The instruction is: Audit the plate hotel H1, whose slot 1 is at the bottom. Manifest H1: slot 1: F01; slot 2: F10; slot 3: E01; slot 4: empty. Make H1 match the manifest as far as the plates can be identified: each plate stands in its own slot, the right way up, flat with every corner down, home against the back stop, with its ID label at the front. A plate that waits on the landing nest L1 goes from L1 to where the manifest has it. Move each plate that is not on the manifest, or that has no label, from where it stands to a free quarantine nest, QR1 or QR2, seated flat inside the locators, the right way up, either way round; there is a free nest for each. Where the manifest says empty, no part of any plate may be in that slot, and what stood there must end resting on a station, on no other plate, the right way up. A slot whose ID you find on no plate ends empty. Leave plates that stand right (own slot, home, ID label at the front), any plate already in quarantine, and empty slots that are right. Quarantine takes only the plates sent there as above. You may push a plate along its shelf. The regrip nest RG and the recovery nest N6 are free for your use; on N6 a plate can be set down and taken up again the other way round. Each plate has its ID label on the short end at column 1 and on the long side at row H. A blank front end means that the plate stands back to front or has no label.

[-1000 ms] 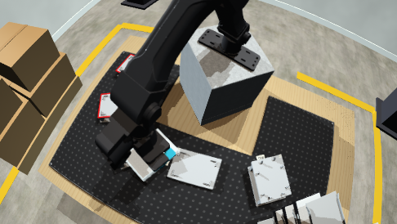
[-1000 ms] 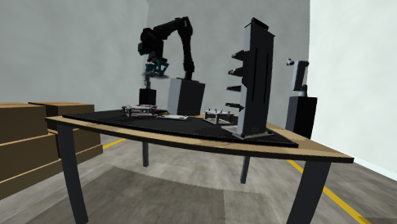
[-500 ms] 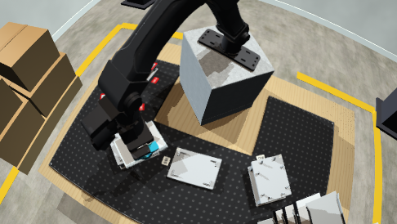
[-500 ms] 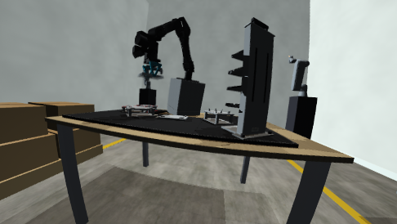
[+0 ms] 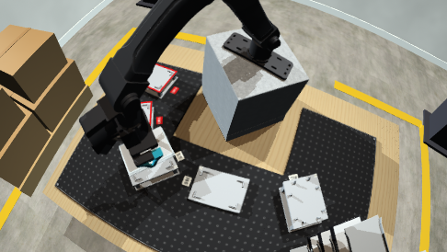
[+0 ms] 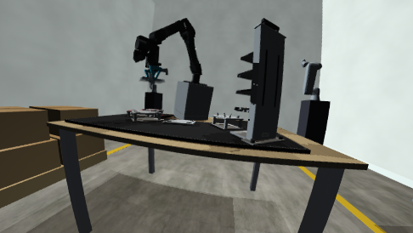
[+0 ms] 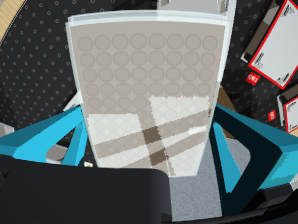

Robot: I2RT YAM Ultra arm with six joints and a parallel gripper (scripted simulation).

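The end effector (image 7: 152,137), with teal fingers spread wide, pinches a pale grey rectangular well plate (image 7: 148,90) across its two long sides. The plate hangs level, high above the black dotted mat on the table (image 6: 238,150), over a grey raised nest (image 5: 166,171) at about 9 o'clock in the top view. By its look the plate is a stiff, light plastic shell with smooth sides that could slip or tilt under an off-centre hold, so I judge a mid-length pinch on the long walls the safest. The black six-joint arm (image 5: 138,55) reaches from its grey pedestal (image 5: 257,106) out toward 8 o'clock, elbow raised, wrist pointing straight down. Two red-framed nests (image 5: 158,78) lie near, toward 12 o'clock of the plate.
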